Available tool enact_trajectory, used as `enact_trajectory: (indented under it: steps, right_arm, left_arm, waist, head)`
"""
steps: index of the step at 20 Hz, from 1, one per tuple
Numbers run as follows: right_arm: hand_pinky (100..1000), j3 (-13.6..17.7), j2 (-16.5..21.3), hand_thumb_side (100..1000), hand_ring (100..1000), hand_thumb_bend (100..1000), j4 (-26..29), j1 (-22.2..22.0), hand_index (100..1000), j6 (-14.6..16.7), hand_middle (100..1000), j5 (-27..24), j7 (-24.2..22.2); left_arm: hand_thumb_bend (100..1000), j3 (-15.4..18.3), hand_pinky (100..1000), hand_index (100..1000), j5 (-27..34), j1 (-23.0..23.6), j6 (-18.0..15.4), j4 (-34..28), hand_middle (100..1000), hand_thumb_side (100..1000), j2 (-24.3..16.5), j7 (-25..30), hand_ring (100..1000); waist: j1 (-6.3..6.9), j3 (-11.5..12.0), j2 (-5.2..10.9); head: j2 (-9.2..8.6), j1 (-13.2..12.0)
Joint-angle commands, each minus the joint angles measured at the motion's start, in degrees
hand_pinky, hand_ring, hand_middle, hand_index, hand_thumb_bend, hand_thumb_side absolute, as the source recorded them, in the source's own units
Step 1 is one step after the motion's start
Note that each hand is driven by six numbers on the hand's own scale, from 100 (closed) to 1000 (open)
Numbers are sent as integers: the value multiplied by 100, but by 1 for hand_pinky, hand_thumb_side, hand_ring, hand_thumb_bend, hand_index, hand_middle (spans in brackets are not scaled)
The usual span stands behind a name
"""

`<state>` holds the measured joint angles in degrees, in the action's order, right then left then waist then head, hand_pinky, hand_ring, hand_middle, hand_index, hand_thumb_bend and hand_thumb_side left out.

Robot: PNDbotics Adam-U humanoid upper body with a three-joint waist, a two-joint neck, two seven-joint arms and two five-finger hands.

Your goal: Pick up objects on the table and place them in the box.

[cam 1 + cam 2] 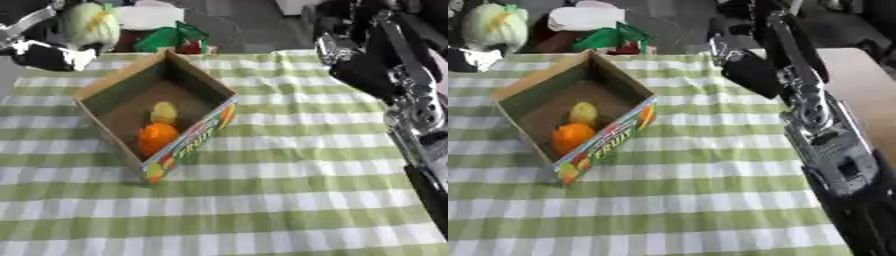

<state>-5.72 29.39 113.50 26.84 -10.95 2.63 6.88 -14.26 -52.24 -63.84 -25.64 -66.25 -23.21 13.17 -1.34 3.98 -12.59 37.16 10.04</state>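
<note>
A cardboard box with a printed fruit side stands tilted on the green checked tablecloth. Inside it lie an orange fruit and a smaller yellow fruit. At the upper left, past the box's far corner, my left hand is curled under a pale green round fruit and holds it off the table. My right arm comes in along the right edge, and its black hand hangs over the cloth's far right part, to the right of the box. Its fingers are open.
A red and green thing sits at the table's far edge behind the box, with a white object beyond it. The table's right edge shows bare wood beside my right arm.
</note>
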Motion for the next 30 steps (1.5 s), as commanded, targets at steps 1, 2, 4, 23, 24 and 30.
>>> enact_trajectory:
  steps: [1, 2, 4, 23, 24, 30]
  right_arm:
    - [796, 5, 61, 344, 858, 100, 109, 162, 879, 45, 725, -66, -32]
    - [796, 1, 57, 344, 858, 100, 109, 192, 879, 54, 725, -73, -36]
    - [796, -5, 45, 343, 858, 100, 109, 229, 879, 62, 725, -83, -39]
    - [796, 32, -34, 338, 858, 100, 109, 214, 879, 64, 724, -92, 10]
    - [796, 33, -36, 338, 858, 100, 109, 210, 879, 65, 724, -92, 12]
    - [796, 39, -41, 335, 858, 100, 109, 172, 878, 61, 723, -91, 21]
  left_arm:
    - [100, 67, 100, 257, -419, -196, -178, 229, 234, 327, 291, -167, 319]
    - [100, 67, 100, 258, -601, -205, -233, 309, 236, 327, 406, -227, 322]
    - [100, 60, 100, 263, -1012, -205, -326, 460, 242, 324, 622, -369, 329]
    - [100, 24, 539, 836, -2939, 205, -131, 1347, 692, 161, 1319, -493, 722]
    - [121, 28, 595, 871, -2969, 209, -86, 1321, 741, 270, 1310, -411, 759]
    - [587, 135, 857, 1000, -2899, 153, 124, 1101, 927, 969, 1169, 12, 945]
  waist:
    - [-6, -29, 73]
    - [-10, -43, 61]
    - [-17, -63, 42]
    - [-124, -59, 52]
    - [-127, -54, 58]
    - [-113, -43, 93]
  head:
    - [-101, -73]
    - [-119, -92]
    - [-150, -116]
    - [-263, -116]
    - [-260, -115]
    - [-220, -98]
